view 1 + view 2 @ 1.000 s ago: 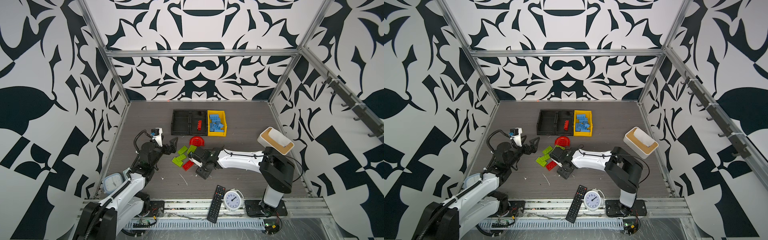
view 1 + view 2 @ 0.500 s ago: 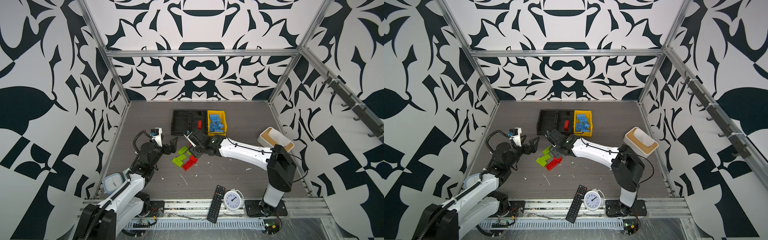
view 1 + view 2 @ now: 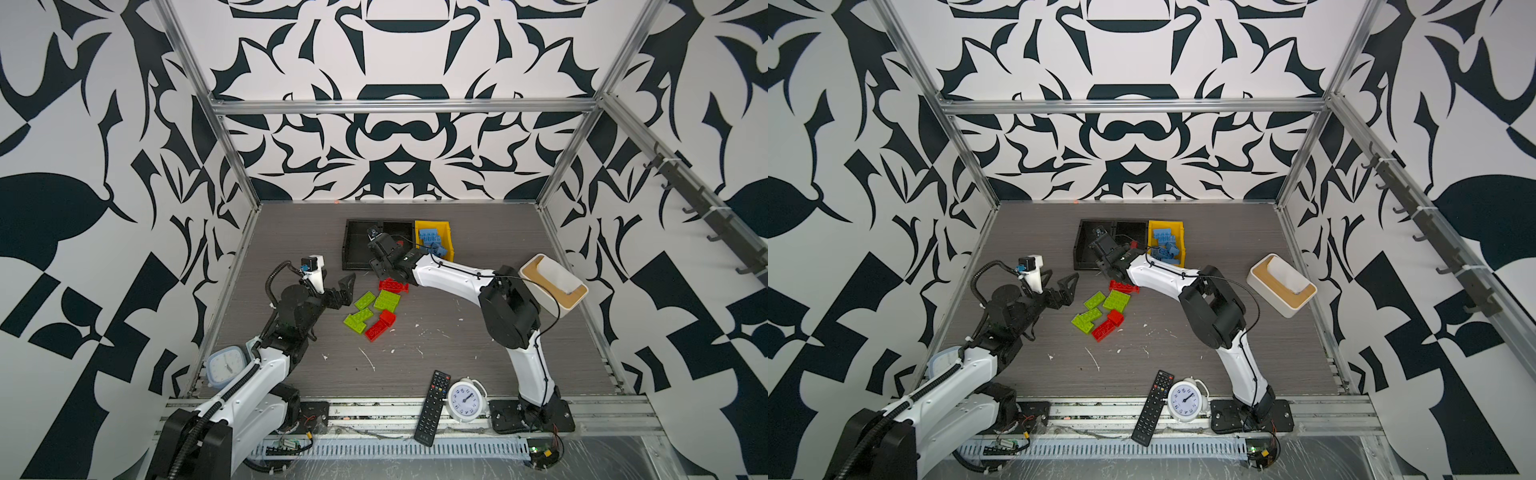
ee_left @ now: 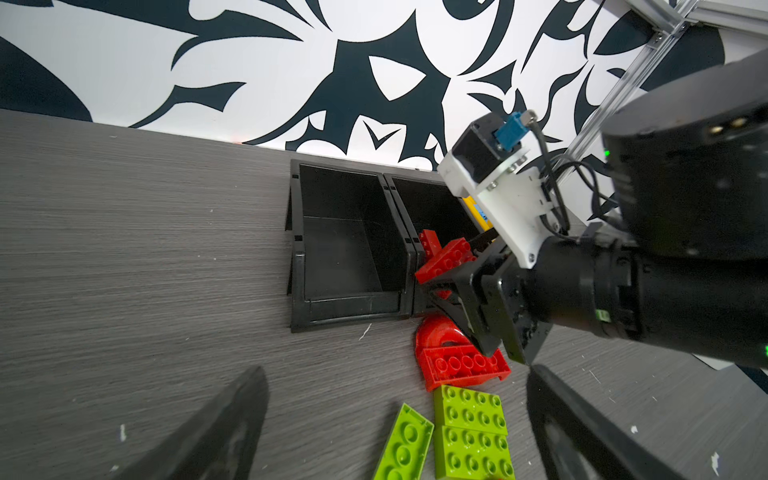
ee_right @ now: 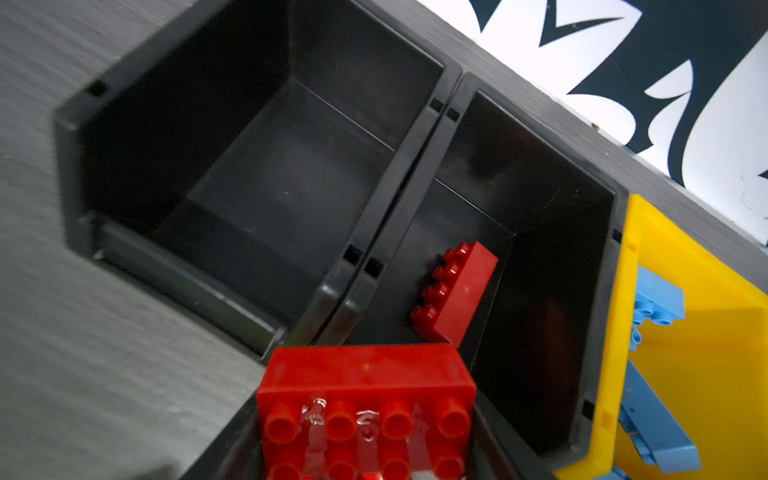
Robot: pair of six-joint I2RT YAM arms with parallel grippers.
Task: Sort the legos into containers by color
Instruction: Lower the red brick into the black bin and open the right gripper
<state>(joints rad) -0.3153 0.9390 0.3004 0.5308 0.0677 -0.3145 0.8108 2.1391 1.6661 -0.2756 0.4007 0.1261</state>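
My right gripper [image 3: 380, 266] is shut on a red lego [image 5: 365, 411] and holds it over the front lip of the right black tray [image 5: 519, 199]. One red brick [image 5: 457, 291] lies in that tray. The left black tray [image 5: 257, 187] holds nothing. Blue legos [image 3: 430, 241] fill the yellow bin [image 3: 446, 232]. On the table lie five lime green bricks [image 3: 387, 300], a red brick [image 3: 392, 285], two more red ones [image 3: 387, 318] and a red half-round piece [image 4: 440, 332]. My left gripper [image 3: 347, 289] stands open just left of the pile, holding nothing.
A white box with a wooden rim [image 3: 552, 286] stands at the right. A black remote [image 3: 432, 401] and a round white clock [image 3: 465, 399] lie at the front edge. A square pale clock [image 3: 224, 365] sits by the left arm's base.
My right gripper has lifted the red brick from the pile and carried it back to the black trays. The left arm has not moved.
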